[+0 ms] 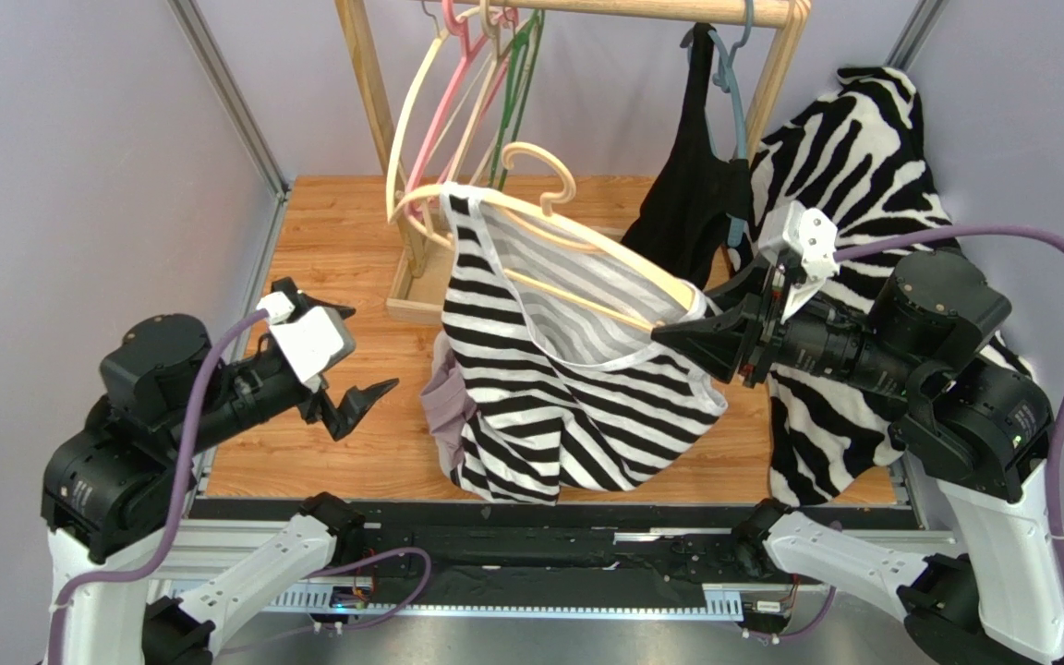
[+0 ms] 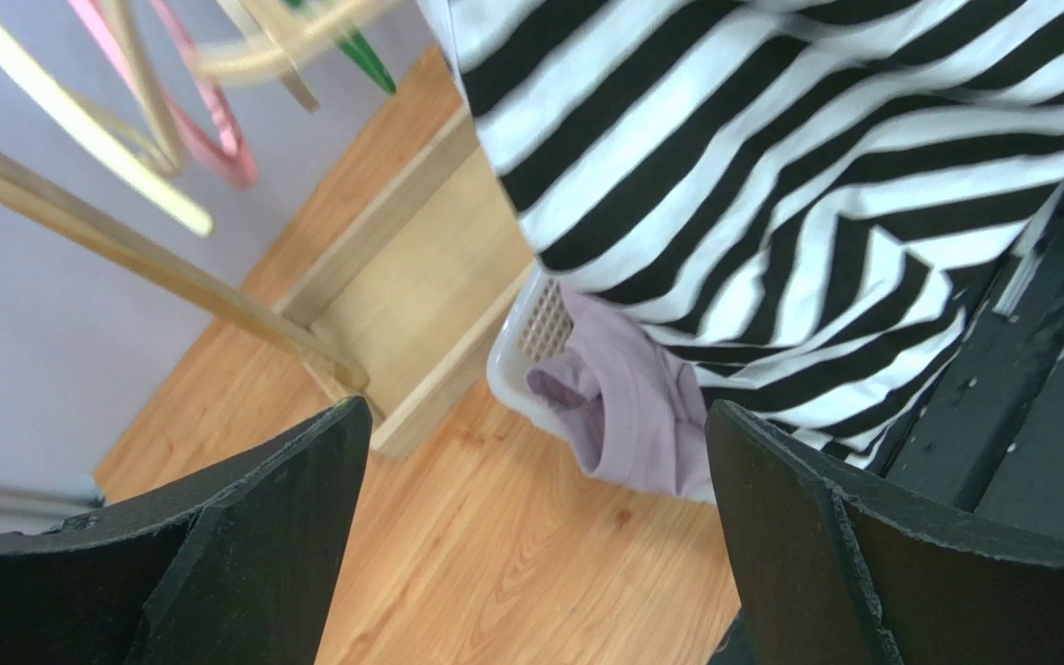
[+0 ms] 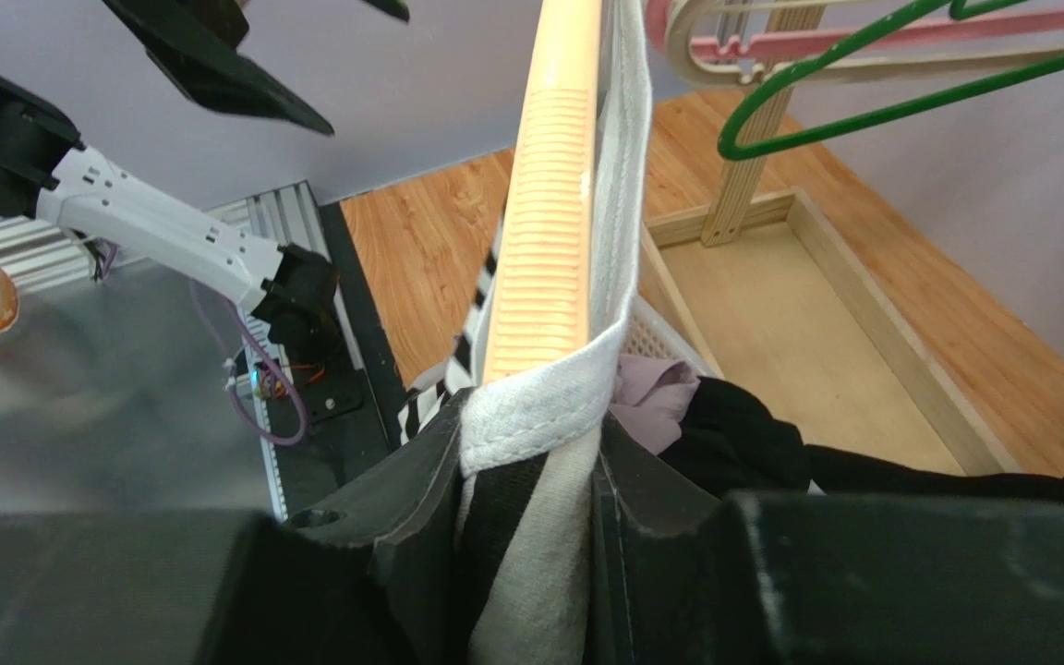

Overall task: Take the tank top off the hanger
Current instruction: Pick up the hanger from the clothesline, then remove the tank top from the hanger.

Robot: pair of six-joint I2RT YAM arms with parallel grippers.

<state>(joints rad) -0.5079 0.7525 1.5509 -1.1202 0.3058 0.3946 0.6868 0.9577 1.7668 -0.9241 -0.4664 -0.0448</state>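
A light wooden table (image 1: pixel 343 250) fills the middle of the top view, and a wooden clothes rack (image 1: pixel 362 83) stands at its far side. To the right of the rack a large zebra-print garment (image 1: pixel 871 139) is draped, falling to the table behind the right arm. The black-and-white striped tank top (image 1: pixel 565 388) hangs in front of the rack at the middle of the scene. It is still on the cream hanger (image 1: pixel 635 266) and its lower hem comes down close to the table's near edge. The hanger sits tilted, its right end lower, with its hook apart from the rail. A black garment (image 1: pixel 690 194) hangs from the rail between the tank top and the zebra print. Further left on the rail is a bunch of bare hangers (image 1: pixel 454 83) in cream, pink and green. Just left of the tank top's lower part a white basket (image 2: pixel 531 333) sits on the table, with a lilac cloth (image 2: pixel 635 402) spilling over its rim and touching the striped fabric. The right gripper (image 3: pixel 531 457) is at the hanger's low right end. Its jaws are drawn narrow and pinch the tank top's white-bound strap where it wraps the tip of the ribbed hanger arm. The left gripper (image 1: pixel 357 402) hangs over the table left of the basket, well apart from the tank top. Its jaws are spread wide with nothing between them.
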